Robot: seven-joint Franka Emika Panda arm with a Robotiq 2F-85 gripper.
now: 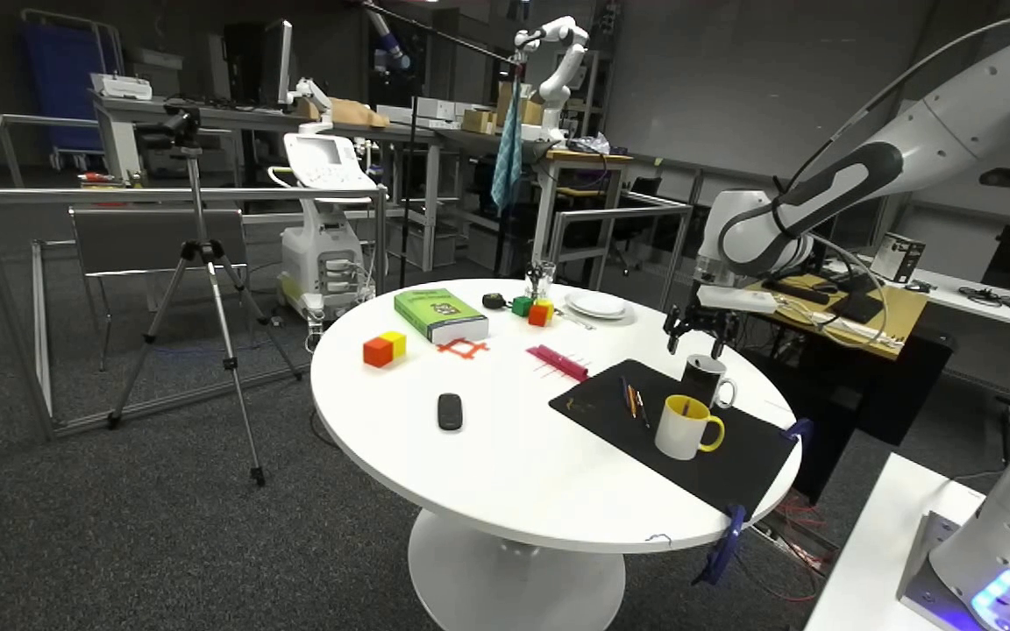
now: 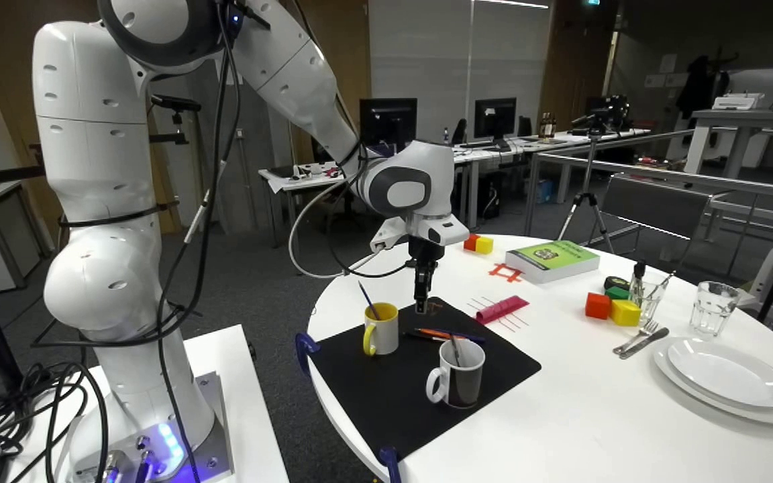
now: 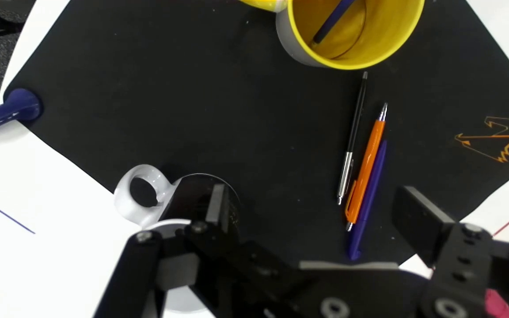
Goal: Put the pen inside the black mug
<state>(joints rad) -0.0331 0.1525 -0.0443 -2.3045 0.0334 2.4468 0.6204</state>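
- Black-and-silver pen (image 3: 354, 137), orange pen (image 3: 367, 168) and blue pen (image 3: 363, 221) lie side by side on the black mat (image 3: 254, 110), clamped to the edge of the round table (image 2: 594, 429).
- Gripper (image 3: 316, 204) hangs above the mat, fingers (image 3: 418, 221) spread wide, bare space between their tips.
- Black mug (image 2: 466, 386) stands upright near one mat edge, a slim dark item (image 2: 455, 350) leaning inside.
- Yellow-lined mug (image 2: 382, 333) stands apart from it, a slim blue stick (image 2: 368, 299) leaning inside.
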